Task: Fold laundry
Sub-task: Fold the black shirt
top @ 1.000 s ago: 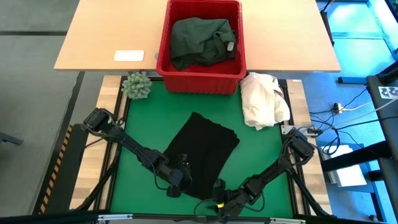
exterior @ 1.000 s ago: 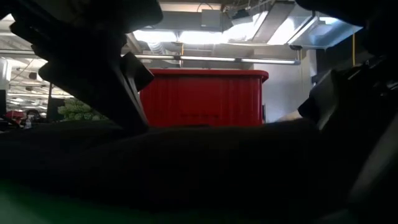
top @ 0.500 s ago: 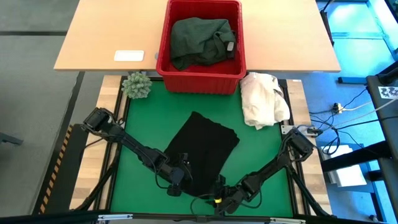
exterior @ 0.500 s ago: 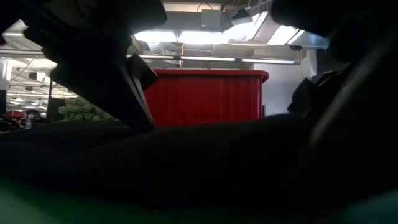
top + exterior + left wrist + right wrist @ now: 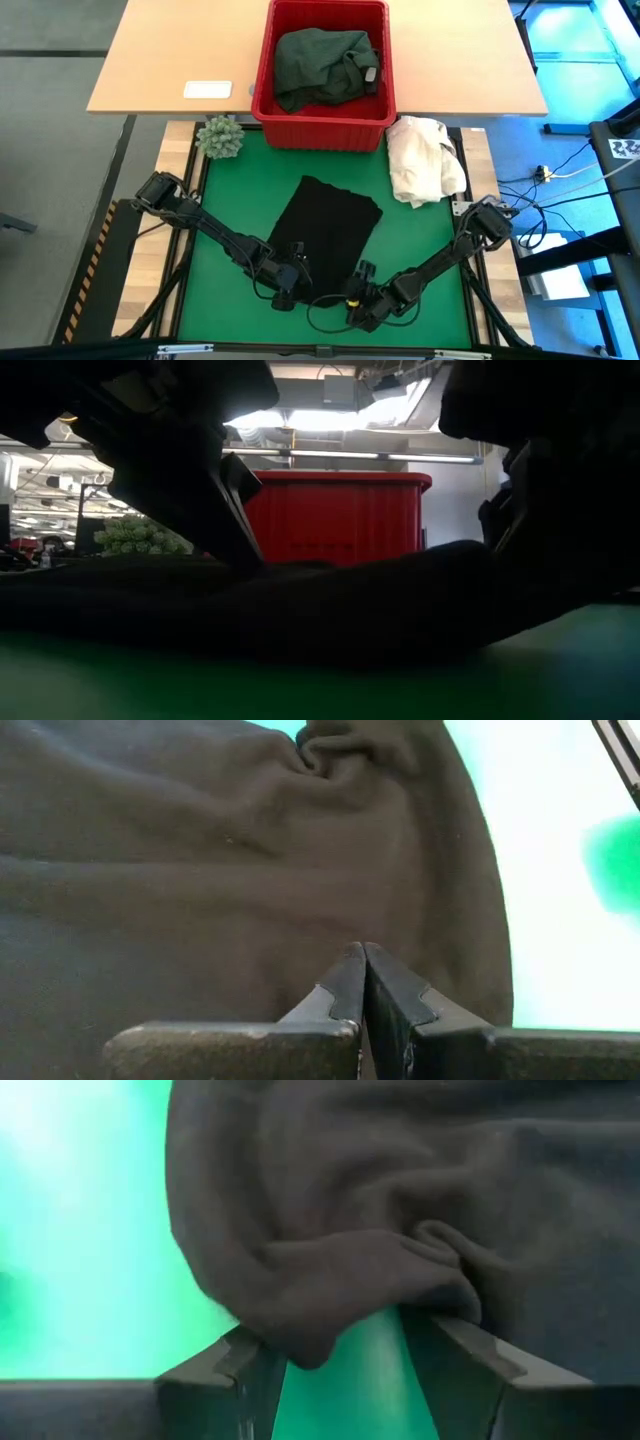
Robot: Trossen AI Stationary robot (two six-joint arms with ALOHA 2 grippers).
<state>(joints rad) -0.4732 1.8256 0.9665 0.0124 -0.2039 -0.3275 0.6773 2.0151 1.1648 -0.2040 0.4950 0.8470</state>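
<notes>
A black garment (image 5: pixel 330 235) lies spread on the green mat (image 5: pixel 420 250); its far part is flat and its near edge is gathered up at both grippers. My left gripper (image 5: pixel 290 290) is shut at the garment's near left corner. My right gripper (image 5: pixel 360 283) is at the near right corner with a bunch of cloth between its fingers. A dark green garment (image 5: pixel 322 62) lies in the red basket (image 5: pixel 322 128), which rests on the table's far side. In the low view, the black garment (image 5: pixel 330 605) humps up between the two arms. My left gripper has its fingertips (image 5: pixel 350 965) closed on the black cloth at the near left corner (image 5: pixel 330 910), slanting down from the near side. The fingers hide whether one layer or several is pinched. The cloth beyond runs away with only loose creases. My right gripper holds a thick, rolled bunch of the garment's near edge (image 5: pixel 350 1270) between its two fingers (image 5: pixel 245 1355), which stand apart on either side of it. The fingers slant down from the near side. The bunch is raised, with green mat showing beneath it.
A cream-white cloth heap (image 5: pixel 425 158) lies on the mat's far right corner. A small green plant (image 5: pixel 220 138) stands at the far left corner. A white flat object (image 5: pixel 208 90) lies on the wooden table (image 5: pixel 170 60) beside the basket. Bare mat lies left and right of the garment.
My right gripper has moved toward the far edge and a little up, tipping less steeply, and has carried the garment's near right edge with it. The near edge has drawn back off the near mat, while the garment's far part has shifted a little toward the far edge too.
</notes>
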